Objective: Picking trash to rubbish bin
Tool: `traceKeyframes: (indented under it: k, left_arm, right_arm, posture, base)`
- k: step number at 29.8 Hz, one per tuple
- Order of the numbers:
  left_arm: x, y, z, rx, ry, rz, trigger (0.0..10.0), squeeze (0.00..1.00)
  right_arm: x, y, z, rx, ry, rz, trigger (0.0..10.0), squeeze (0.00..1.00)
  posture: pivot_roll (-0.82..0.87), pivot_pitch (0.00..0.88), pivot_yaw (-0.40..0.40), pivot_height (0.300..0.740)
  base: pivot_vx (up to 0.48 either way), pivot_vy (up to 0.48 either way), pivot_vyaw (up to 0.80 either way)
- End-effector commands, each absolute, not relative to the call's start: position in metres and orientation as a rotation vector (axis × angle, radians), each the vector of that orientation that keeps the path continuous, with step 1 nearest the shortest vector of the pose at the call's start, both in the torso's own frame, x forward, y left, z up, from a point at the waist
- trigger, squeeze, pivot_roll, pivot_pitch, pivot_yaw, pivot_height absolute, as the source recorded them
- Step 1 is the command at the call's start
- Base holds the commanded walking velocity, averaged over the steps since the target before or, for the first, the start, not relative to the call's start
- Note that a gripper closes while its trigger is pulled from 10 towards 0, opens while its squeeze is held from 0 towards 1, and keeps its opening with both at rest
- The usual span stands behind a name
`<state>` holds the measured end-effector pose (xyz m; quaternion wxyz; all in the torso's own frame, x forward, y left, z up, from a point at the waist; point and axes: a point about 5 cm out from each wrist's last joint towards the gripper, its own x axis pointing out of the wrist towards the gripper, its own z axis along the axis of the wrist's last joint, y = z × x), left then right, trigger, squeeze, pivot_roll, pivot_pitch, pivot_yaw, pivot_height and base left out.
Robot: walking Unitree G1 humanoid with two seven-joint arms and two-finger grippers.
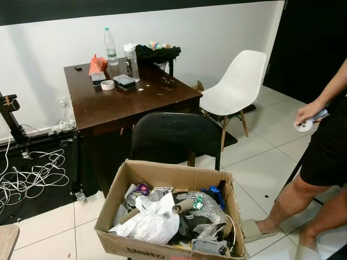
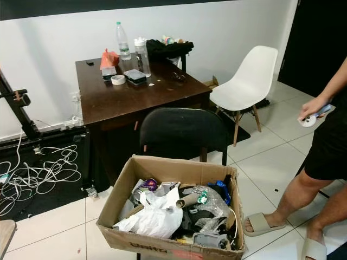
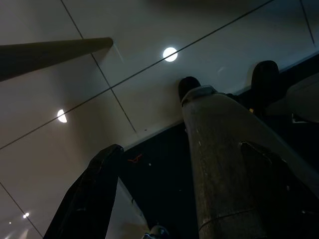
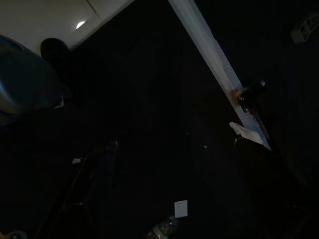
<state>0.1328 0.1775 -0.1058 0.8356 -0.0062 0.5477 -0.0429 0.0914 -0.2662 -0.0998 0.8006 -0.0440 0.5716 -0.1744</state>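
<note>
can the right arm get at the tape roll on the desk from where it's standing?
Probably not. The tape roll lies near the far end of the dark desk, and the cardboard box of trash plus the black chair stand between the robot and the desk. It would likely need to walk round first.

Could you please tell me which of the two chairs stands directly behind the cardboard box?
The black chair, with its back to the dark wooden desk; the white chair stands off to the right, near the person.

Place: home office or workroom | dark wood tabletop (image 1: 124,100) against white wall | black chair (image 1: 176,135), white chair (image 1: 236,84) | tiled floor (image 1: 265,168) | loose cables (image 1: 32,179) | cardboard box (image 1: 162,179) of trash
</note>
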Motion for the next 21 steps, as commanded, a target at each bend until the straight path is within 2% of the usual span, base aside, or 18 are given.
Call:
traceKeyframes:
  k: [1,21]
  left_arm:
    - [0.1245,0.1785,-0.1086,-0.017,1.196,-0.081,10.0,0.00]
    - [0.1253,0.1770,-0.1084,0.012,1.197,-0.112,10.0,0.00]
  right_arm:
    - [0.0812,-0.2636,-0.1030,-0.091,1.258,-0.364,10.0,0.00]
    - [0.0837,-0.2548,-0.1052,-0.100,1.268,-0.323,10.0,0.00]
  posture:
    - [-0.20,0.075,0.043,0.740]
    - [-0.20,0.075,0.054,0.740]
  base:
    - [-0.352,0.000,0.00]
    - [-0.361,0.000,0.00]
